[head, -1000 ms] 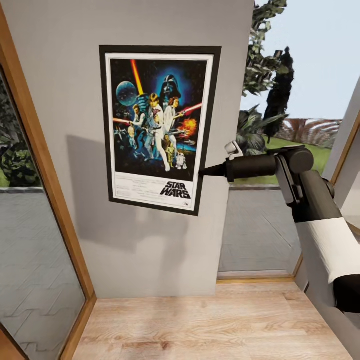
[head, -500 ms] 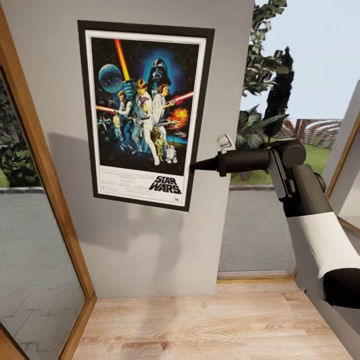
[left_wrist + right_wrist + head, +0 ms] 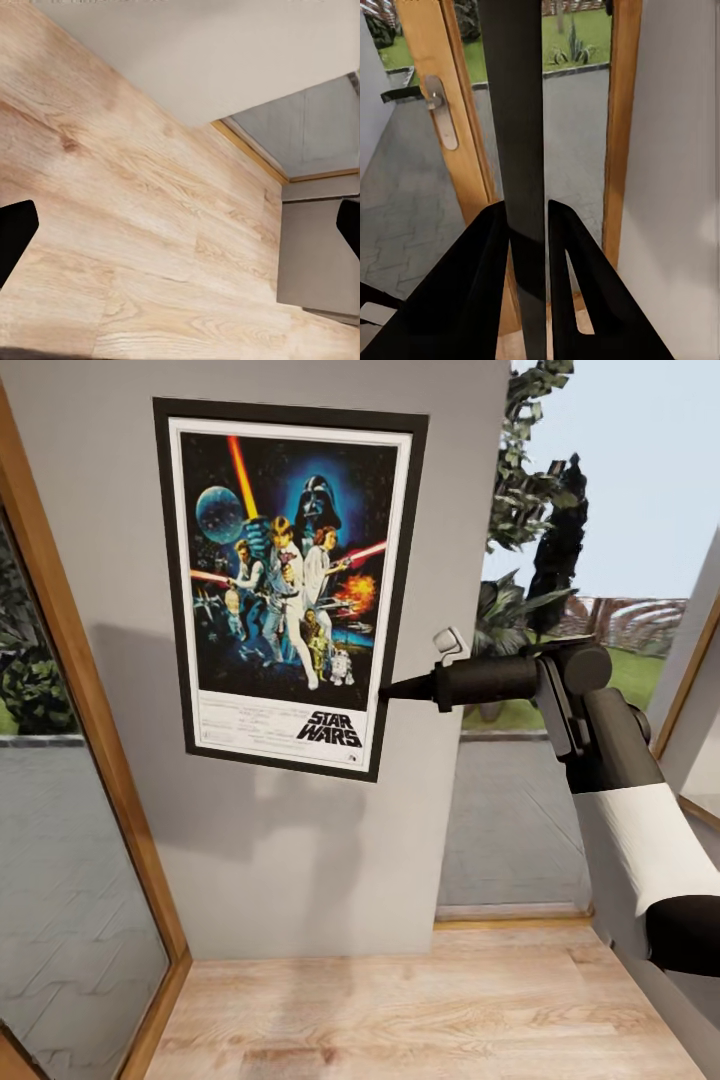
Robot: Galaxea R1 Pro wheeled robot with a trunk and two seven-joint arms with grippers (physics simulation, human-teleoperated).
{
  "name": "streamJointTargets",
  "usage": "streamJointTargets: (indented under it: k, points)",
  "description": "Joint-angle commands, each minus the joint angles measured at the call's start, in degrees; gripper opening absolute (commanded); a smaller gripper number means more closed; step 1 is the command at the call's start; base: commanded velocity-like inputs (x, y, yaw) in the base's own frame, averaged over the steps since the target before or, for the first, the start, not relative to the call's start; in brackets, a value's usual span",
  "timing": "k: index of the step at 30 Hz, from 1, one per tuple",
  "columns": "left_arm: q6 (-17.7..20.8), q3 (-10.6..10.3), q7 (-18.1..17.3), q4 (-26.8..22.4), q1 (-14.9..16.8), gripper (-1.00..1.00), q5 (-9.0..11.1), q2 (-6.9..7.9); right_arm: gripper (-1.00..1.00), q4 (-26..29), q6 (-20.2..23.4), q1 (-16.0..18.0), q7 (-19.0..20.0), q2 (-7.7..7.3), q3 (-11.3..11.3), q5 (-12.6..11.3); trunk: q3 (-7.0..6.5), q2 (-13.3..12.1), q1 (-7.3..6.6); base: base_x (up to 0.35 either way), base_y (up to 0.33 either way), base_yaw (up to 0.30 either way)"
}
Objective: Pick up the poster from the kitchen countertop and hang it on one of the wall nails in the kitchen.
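The poster (image 3: 288,590) is off the bench and held up in front of the grey wall (image 3: 300,860), the right gripper (image 3: 390,690) closed on its right edge. What is left is catching it on a nail, which I cannot see, then letting go. The left gripper (image 3: 180,225) hangs open and empty over the floor (image 3: 112,247).

One poster, one of my arms up

I count one poster (image 3: 290,588) in front of one grey wall (image 3: 300,840), one right gripper (image 3: 385,690) on its edge, and two wood-framed glass doors (image 3: 60,840).
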State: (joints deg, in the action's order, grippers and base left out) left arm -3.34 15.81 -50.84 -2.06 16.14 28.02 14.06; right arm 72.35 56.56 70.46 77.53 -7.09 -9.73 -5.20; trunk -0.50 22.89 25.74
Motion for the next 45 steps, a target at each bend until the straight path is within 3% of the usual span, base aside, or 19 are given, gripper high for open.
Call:
streamJointTargets:
  k: [1, 15, 45]
  points:
    - [-0.3, 0.4, -0.1, 0.1, 0.0, 1.00, -0.5, 0.01, -1.00, 0.0, 0.7, 0.0, -0.1, -0.07, -0.1, -0.5, 0.02, 0.0, 0.05, 0.263, 0.000, 0.000]
    - [-0.3, 0.4, -0.1, 0.1, 0.0, 1.00, -0.5, 0.01, -1.00, 0.1, 0.7, 0.0, -0.1, -0.10, -0.1, 1.6, 0.02, 0.0, 0.05, 0.323, 0.000, 0.000]
    - [-0.3, 0.4, -0.1, 0.1, 0.0, 1.00, -0.5, 0.09, -1.00, 0.3, 0.7, 0.0, 0.0, -0.03, -0.2, 1.7, 0.02, 0.0, 0.05, 0.262, 0.000, 0.000]
